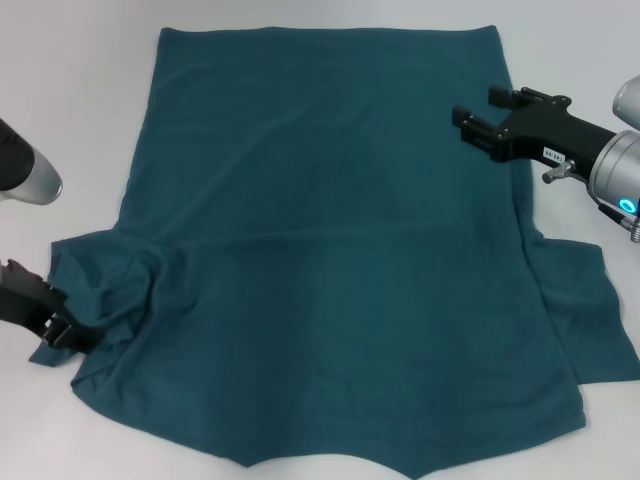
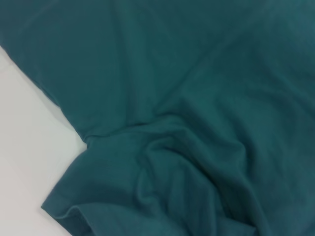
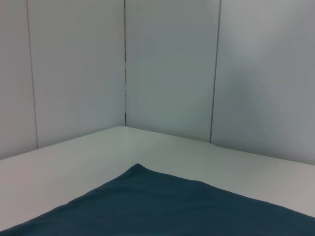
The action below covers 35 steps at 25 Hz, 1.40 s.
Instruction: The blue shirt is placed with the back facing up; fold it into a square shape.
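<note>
The blue shirt (image 1: 330, 250) lies spread back-up across the white table (image 1: 80, 100), collar end toward the robot. Its left sleeve (image 1: 105, 290) is bunched, apparently gathered for folding inward. The right sleeve (image 1: 590, 315) lies flat. The right gripper (image 1: 478, 118) hovers over the far right hem edge, fingers apart, grasping nothing. The left gripper (image 1: 55, 320) sits at the bunched sleeve; whether its fingers grasp cloth cannot be told.
</note>
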Tool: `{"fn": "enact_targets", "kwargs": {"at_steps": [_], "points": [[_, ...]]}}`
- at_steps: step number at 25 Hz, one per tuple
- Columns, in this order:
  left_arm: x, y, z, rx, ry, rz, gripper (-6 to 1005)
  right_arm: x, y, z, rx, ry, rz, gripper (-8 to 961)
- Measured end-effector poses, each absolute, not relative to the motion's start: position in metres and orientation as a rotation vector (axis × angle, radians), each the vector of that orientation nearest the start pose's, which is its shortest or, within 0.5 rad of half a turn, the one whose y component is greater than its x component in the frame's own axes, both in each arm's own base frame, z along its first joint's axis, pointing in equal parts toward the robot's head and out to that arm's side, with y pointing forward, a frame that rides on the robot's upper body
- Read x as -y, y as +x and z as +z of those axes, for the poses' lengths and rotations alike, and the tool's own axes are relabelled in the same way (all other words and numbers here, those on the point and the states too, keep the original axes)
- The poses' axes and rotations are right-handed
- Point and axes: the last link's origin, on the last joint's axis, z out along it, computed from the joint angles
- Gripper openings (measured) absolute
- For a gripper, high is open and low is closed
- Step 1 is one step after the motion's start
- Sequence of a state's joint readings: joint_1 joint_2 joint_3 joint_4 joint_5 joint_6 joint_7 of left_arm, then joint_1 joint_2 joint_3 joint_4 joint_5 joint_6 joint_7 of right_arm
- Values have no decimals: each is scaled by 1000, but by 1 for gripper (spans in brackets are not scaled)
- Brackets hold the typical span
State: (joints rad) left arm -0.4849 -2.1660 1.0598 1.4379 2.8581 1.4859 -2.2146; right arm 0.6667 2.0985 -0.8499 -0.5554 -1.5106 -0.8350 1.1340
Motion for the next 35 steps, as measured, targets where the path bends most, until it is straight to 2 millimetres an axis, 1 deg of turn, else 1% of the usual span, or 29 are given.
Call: {"fn": "enact_targets", "kwargs": {"at_steps": [9,13,17,19,22,25,26,27,30,33,35], "points": [[-350,-255,54,832,-2381,544,701,-437,241,8,-517,-2131,591,596],[-347,-257,52,845,-2391,556,664,-436,240,7,-514,-2136,595,595],[-345,-257,51,855,-2401,563,656,-431,237,7,-499,-2177,635,593],[-345,-256,51,854,-2404,563,656,-425,236,8,-487,-2206,673,592],[-346,-254,51,848,-2402,560,656,-416,236,15,-471,-2251,732,591],[-347,-253,52,842,-2399,557,657,-408,236,26,-465,-2320,781,590],[-347,-253,52,841,-2398,556,657,-400,238,30,-457,-2388,790,590],[-347,-253,52,839,-2398,556,656,-400,238,30,-457,-2388,790,590],[-348,-253,52,835,-2397,555,655,-388,239,38,-445,-2507,781,589],[-348,-253,52,833,-2396,554,655,-376,242,49,-462,-2624,756,588],[-348,-253,53,833,-2398,555,654,-370,246,58,-489,-2668,756,587]]}}
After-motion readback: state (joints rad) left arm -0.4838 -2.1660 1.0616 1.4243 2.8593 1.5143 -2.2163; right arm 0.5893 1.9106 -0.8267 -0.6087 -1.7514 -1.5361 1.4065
